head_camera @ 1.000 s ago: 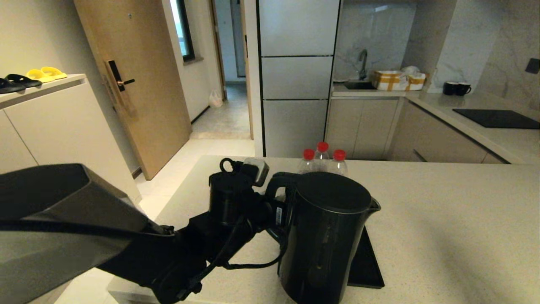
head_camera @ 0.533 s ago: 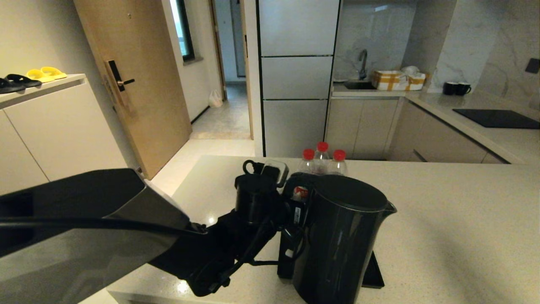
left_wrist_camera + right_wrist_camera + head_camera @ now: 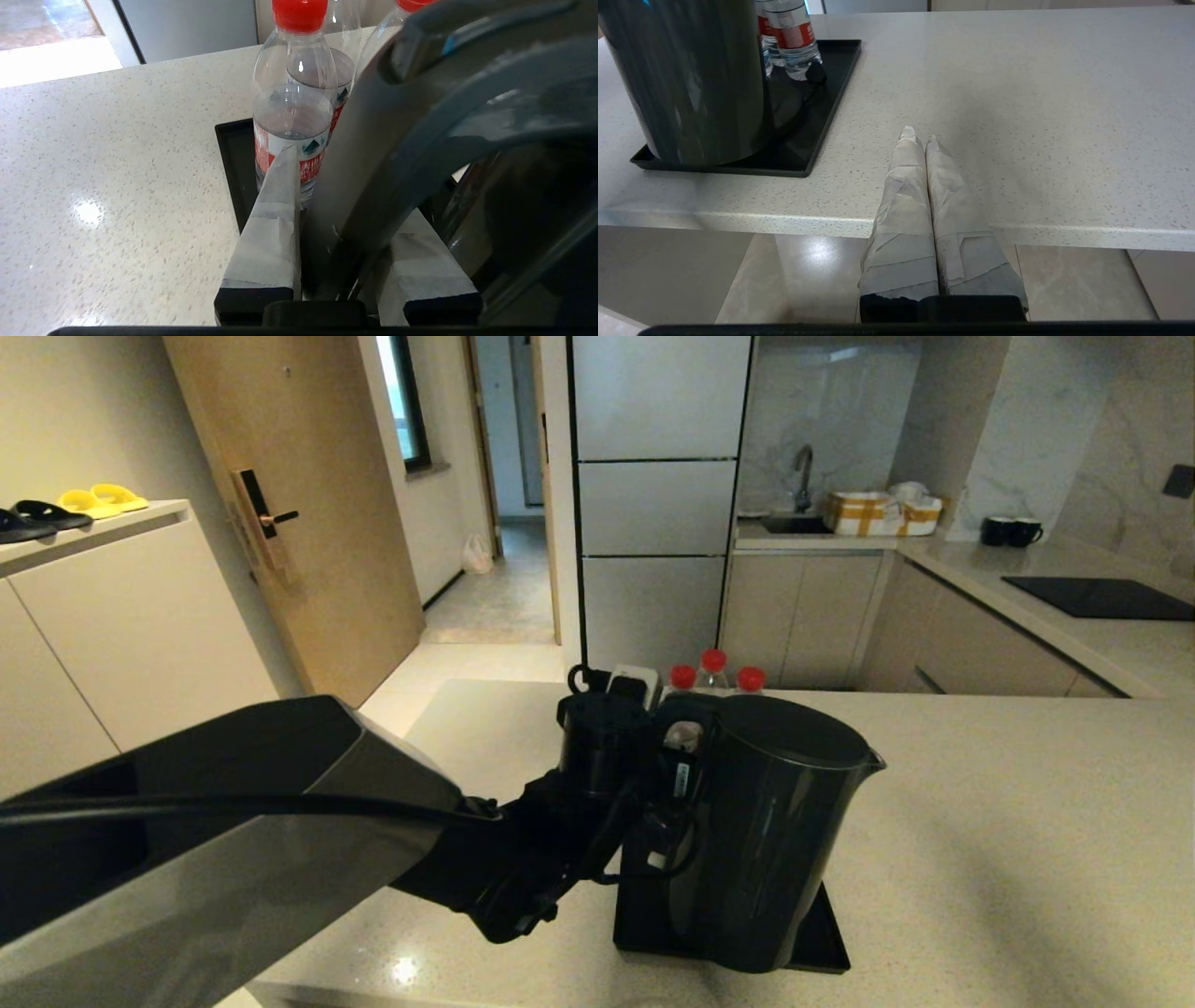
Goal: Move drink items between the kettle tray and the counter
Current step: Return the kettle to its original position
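The tall glossy black kettle [image 3: 766,831] hangs upright over the near end of the black kettle tray [image 3: 826,947]; I cannot tell whether its bottom touches. My left gripper [image 3: 665,775] is shut on the kettle's loop handle [image 3: 420,116], and a taped finger [image 3: 275,210] shows on each side of it. Three clear bottles with red caps [image 3: 712,665] stand on the tray's far end. The round base disc is mostly hidden behind the kettle. My right gripper [image 3: 920,135] is shut and empty at the beige counter's [image 3: 980,821] front edge, to the right of the tray [image 3: 794,158].
The counter's front edge [image 3: 1017,228] runs just under my right gripper, with floor tiles below. Far behind are the L-shaped worktop with a black hob [image 3: 1102,597], two black mugs [image 3: 1010,531] and a sink tap [image 3: 803,476]. A wooden door [image 3: 289,513] is at left.
My left arm has reached further forward and to the right, carrying the kettle from the tray's near left corner to above the tray. The bottles and the tray have stayed put.
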Available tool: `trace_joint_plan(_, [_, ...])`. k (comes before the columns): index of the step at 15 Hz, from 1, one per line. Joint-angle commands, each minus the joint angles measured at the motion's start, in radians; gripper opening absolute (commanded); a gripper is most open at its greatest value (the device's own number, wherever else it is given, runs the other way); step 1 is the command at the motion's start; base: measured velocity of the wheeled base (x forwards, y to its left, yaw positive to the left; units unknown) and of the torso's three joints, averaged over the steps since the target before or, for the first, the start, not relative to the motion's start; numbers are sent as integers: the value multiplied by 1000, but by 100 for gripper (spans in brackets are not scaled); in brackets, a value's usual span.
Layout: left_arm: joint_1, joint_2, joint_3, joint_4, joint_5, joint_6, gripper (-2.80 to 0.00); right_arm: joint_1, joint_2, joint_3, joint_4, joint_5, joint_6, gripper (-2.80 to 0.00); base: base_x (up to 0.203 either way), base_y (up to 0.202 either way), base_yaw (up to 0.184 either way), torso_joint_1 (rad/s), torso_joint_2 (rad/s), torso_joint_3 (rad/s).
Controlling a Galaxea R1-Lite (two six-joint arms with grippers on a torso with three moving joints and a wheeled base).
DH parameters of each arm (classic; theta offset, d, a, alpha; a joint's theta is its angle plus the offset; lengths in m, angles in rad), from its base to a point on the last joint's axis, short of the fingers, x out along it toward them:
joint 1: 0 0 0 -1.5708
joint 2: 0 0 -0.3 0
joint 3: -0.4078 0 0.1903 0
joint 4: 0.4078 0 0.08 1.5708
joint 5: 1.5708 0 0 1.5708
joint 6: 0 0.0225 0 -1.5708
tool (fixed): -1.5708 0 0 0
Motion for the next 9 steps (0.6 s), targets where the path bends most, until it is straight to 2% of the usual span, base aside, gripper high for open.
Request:
trace_joint_plan(1, [0,22,-19,-3,7,3,-280,0,0,0,1,0,0,-280,0,0,0,0,0,0])
trace_joint_plan(5, [-6,-40,33,-6,1,6,-280,0,0,0,1,0,0,-280,0,0,0,0,0,0])
trace_joint_plan(9, [-14,-66,32,10,-3,4,-280,0,0,0,1,0,0,-280,0,0,0,0,0,0])
